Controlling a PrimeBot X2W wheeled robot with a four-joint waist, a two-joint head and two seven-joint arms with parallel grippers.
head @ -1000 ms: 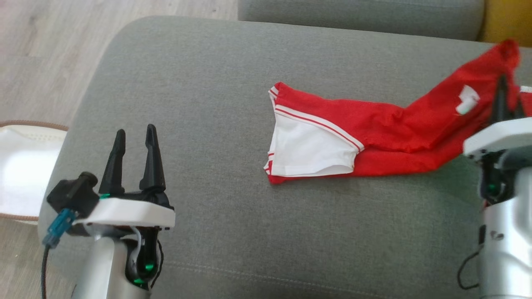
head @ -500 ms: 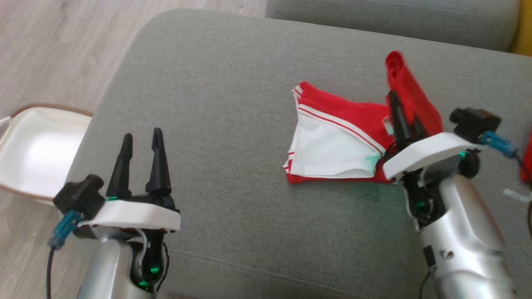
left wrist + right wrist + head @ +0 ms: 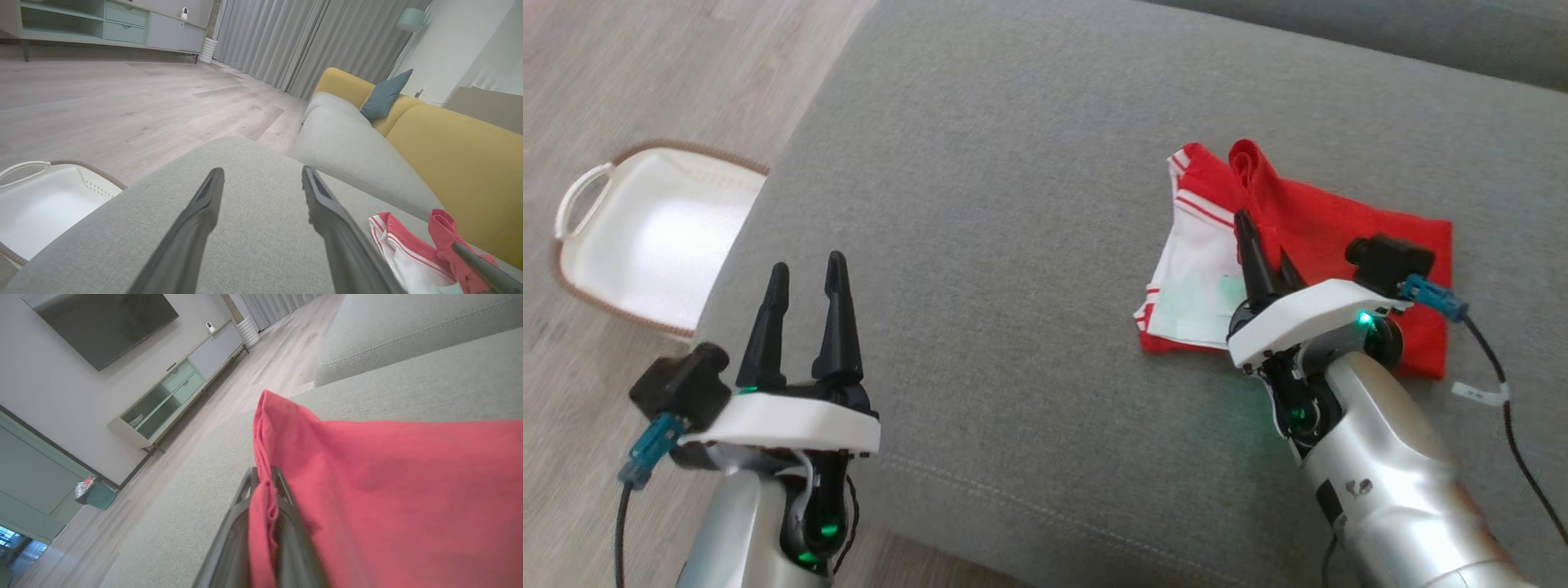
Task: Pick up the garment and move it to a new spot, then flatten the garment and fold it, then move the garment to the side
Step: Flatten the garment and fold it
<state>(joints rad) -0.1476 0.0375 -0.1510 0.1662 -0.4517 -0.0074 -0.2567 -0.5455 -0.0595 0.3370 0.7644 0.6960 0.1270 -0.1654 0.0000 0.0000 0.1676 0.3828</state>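
The garment (image 3: 1347, 237) is red with a white, red-striped panel and lies on the grey sofa cushion (image 3: 1013, 204) at the right, its red part doubled over itself. My right gripper (image 3: 1262, 241) is shut on a raised ridge of the red cloth above the white panel. In the right wrist view the red cloth (image 3: 388, 477) is pinched in that gripper (image 3: 263, 475) and drapes off to the right. My left gripper (image 3: 807, 265) hovers open over the cushion's front left, well apart from the garment. The left wrist view has its open fingers (image 3: 261, 175) ahead and the garment (image 3: 402, 253) at lower right.
A white basket (image 3: 698, 155) with a brown rim stands on the wooden floor left of the cushion. Behind the cushion are a second grey seat (image 3: 347, 139), a yellow sofa back (image 3: 449, 151) and a blue pillow (image 3: 384, 96). A TV cabinet (image 3: 175, 392) stands across the room.
My right gripper has carried the red end of the garment leftward over the rest, doubling it. The head camera has shifted. My left gripper stays open in place.
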